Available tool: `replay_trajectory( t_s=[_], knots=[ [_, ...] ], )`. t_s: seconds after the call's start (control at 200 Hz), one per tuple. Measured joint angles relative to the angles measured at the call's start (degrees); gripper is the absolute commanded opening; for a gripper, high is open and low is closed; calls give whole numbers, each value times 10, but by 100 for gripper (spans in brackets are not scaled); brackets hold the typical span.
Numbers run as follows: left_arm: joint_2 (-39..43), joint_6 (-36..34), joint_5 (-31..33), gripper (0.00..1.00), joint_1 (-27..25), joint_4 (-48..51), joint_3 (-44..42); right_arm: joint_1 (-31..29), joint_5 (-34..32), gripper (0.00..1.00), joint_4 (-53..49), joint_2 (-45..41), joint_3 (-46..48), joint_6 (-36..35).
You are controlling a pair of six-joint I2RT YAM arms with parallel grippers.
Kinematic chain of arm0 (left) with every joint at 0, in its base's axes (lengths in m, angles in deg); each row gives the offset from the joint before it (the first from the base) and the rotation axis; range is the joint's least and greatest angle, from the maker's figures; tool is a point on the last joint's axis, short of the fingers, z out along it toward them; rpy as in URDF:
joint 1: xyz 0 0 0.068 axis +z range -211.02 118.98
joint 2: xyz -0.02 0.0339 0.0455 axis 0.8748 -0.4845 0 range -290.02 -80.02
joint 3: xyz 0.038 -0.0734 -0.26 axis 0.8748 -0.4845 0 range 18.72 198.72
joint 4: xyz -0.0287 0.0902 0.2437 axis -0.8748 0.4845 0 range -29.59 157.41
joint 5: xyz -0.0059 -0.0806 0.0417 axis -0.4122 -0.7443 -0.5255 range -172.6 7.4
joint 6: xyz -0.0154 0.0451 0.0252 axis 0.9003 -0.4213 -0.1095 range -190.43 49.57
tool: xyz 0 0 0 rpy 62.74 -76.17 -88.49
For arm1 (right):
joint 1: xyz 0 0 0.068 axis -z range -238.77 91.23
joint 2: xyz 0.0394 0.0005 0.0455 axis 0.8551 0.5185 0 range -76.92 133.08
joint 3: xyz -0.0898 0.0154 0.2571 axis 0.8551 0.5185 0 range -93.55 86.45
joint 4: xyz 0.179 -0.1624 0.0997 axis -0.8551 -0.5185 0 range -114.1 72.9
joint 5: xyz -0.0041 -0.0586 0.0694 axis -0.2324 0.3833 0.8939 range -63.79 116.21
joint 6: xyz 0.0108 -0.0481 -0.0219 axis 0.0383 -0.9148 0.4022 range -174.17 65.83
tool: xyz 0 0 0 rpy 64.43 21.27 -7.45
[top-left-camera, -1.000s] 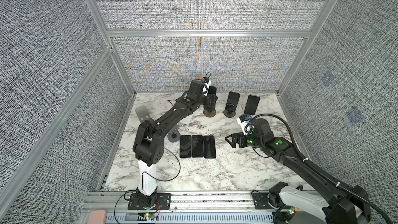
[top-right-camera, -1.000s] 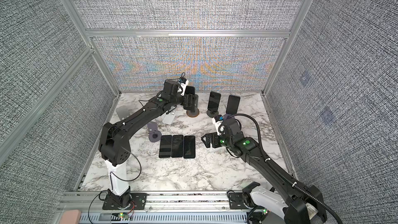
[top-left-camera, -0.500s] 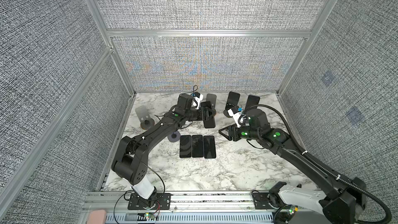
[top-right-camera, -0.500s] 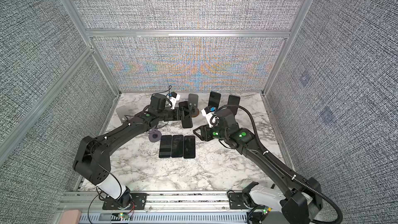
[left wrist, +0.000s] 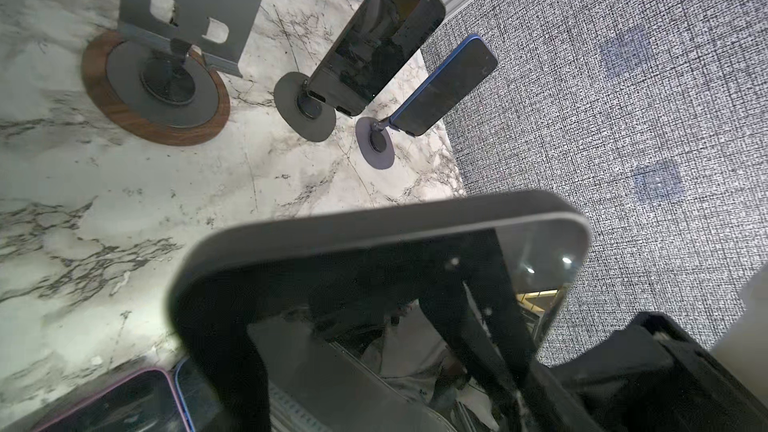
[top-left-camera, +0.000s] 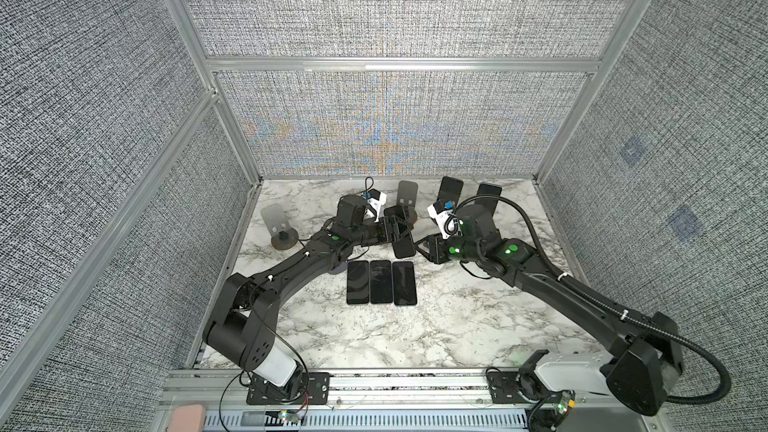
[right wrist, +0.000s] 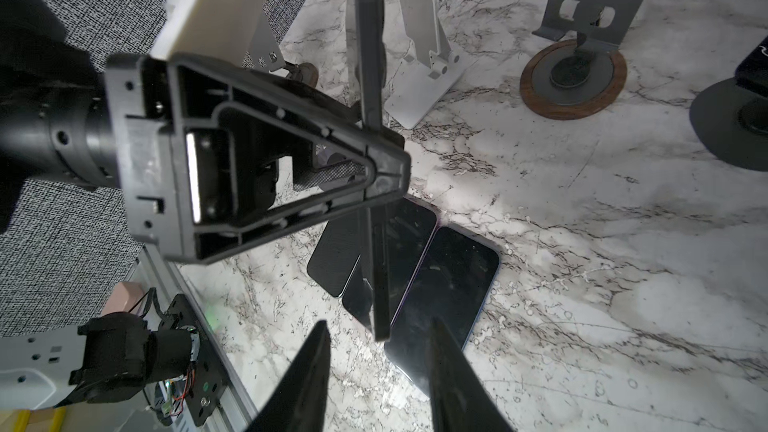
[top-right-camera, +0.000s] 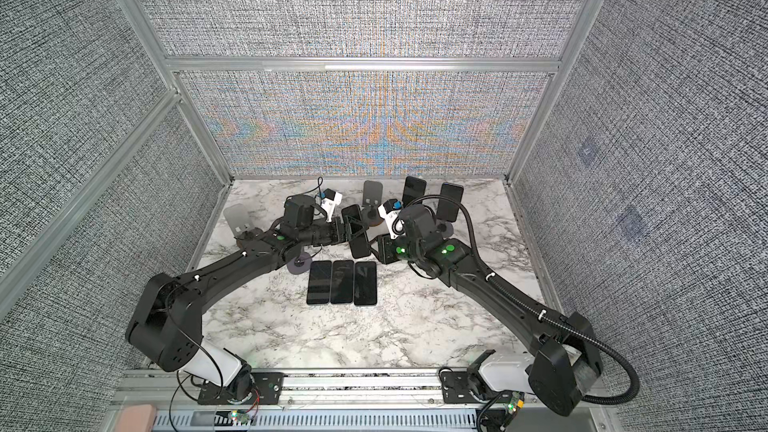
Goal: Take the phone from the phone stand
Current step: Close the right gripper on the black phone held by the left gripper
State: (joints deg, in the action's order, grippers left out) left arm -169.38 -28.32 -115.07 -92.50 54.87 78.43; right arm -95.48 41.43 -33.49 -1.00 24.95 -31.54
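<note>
Phone [top-left-camera: 404, 248] clear of the empty stand [top-left-camera: 407, 195], pinched mid-body in the left gripper [top-left-camera: 397, 229] above the counter [top-left-camera: 440, 326], right gripper [right wrist: 377, 336] spread either side of its lower end; probably stiff, slick, crackable glass, best grabbed by the side edges.

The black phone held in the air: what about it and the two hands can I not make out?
- Left wrist view: the slim black phone hides the far finger of the left hand.
- Right wrist view: the lower edge cuts off the fingers of the right hand; whether they reach the phone is unclear.
- In both top views the hands are too small.
</note>
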Motion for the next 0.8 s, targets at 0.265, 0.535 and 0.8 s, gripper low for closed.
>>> replay_trajectory(
  t_s=[0.265,0.535,0.8],
  knots=[
    [10,3,-5,14,-2,-8,-9,-5,2,30,22,30,-4,6],
    [12,6,-7,14,-3,-13,-22,-6,7,18,40,38,-6,7],
    [12,14,-7,14,-3,-23,-24,-6,12,16,49,48,-6,8]
  ],
)
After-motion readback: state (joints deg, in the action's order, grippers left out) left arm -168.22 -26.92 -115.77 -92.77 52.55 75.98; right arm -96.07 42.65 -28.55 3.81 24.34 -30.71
